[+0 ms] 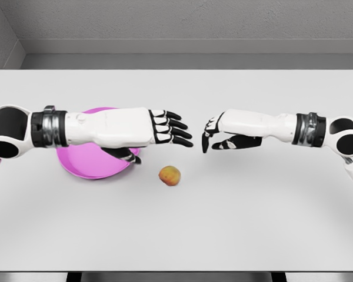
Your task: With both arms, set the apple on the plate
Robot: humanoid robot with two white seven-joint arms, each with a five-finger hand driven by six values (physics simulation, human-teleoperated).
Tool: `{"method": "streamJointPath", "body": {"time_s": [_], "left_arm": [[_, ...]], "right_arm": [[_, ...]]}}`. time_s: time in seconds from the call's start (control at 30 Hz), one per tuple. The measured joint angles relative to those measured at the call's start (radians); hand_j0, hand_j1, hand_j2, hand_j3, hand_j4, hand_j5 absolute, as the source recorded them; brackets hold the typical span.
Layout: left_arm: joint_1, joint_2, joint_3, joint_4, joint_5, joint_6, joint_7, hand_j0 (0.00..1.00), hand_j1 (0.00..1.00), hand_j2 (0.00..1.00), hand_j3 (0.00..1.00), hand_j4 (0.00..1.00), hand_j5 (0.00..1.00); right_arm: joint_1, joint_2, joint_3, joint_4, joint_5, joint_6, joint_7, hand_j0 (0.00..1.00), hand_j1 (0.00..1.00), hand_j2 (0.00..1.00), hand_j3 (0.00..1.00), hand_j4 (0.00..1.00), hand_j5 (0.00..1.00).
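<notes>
Hovering open-fingered above the table point(270, 217), left robot hand point(165, 128) over pink plate point(82, 167), right robot hand point(220, 134) opposite, apple point(169, 175) below.

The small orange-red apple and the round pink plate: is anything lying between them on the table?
Nothing: the head view shows only bare white table between the small orange-red apple and the round pink plate, which the left hand partly hides.

Small orange-red apple point(169, 175) resting on the tabletop point(253, 205), just right of the shallow pink plate point(85, 167).
</notes>
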Motion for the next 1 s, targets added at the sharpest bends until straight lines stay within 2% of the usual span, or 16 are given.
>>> {"method": "streamJointPath", "body": {"time_s": [0.03, 0.23, 0.37, 0.5, 0.67, 0.77, 1.0], "left_arm": [[0.000, 0.008, 0.006, 0.005, 0.002, 0.000, 0.000, 1.00, 1.00, 1.00, 1.00, 1.00, 1.00], [0.000, 0.026, 0.022, 0.018, 0.005, 0.000, 0.001, 1.00, 1.00, 1.00, 1.00, 1.00, 1.00], [0.026, 0.025, 0.018, 0.018, 0.000, 0.000, 0.001, 1.00, 1.00, 1.00, 1.00, 1.00, 1.00], [0.092, 0.023, 0.013, 0.008, -0.013, 0.000, -0.001, 1.00, 1.00, 1.00, 1.00, 1.00, 1.00], [0.103, 0.018, 0.007, -0.007, -0.024, 0.000, -0.015, 1.00, 1.00, 1.00, 1.00, 1.00, 1.00], [0.141, 0.004, 0.006, -0.008, -0.060, 0.000, -0.019, 1.00, 1.00, 1.00, 1.00, 1.00, 1.00], [0.146, -0.017, -0.002, -0.008, -0.101, 0.000, -0.020, 1.00, 1.00, 1.00, 1.00, 1.00, 1.00]], "right_arm": [[0.006, 0.005, -0.013, 0.014, 0.002, 0.000, 0.000, 1.00, 1.00, 1.00, 1.00, 1.00, 1.00], [0.011, 0.001, -0.175, 0.170, 0.014, 0.000, 0.000, 1.00, 1.00, 1.00, 1.00, 1.00, 1.00], [0.055, -0.047, -0.276, 0.225, 0.015, 0.000, 0.000, 1.00, 1.00, 1.00, 1.00, 1.00, 1.00], [0.078, -0.100, -0.340, 0.240, 0.015, 0.000, 0.000, 1.00, 1.00, 1.00, 1.00, 1.00, 1.00], [0.095, -0.126, -0.384, 0.243, 0.016, 0.000, 0.000, 1.00, 1.00, 1.00, 1.00, 1.00, 1.00], [0.095, -0.135, -0.391, 0.241, 0.016, 0.000, 0.000, 1.00, 1.00, 1.00, 1.00, 1.00, 1.00], [0.095, -0.144, -0.396, 0.240, 0.017, 0.000, 0.000, 1.00, 1.00, 1.00, 1.00, 1.00, 1.00]]}}
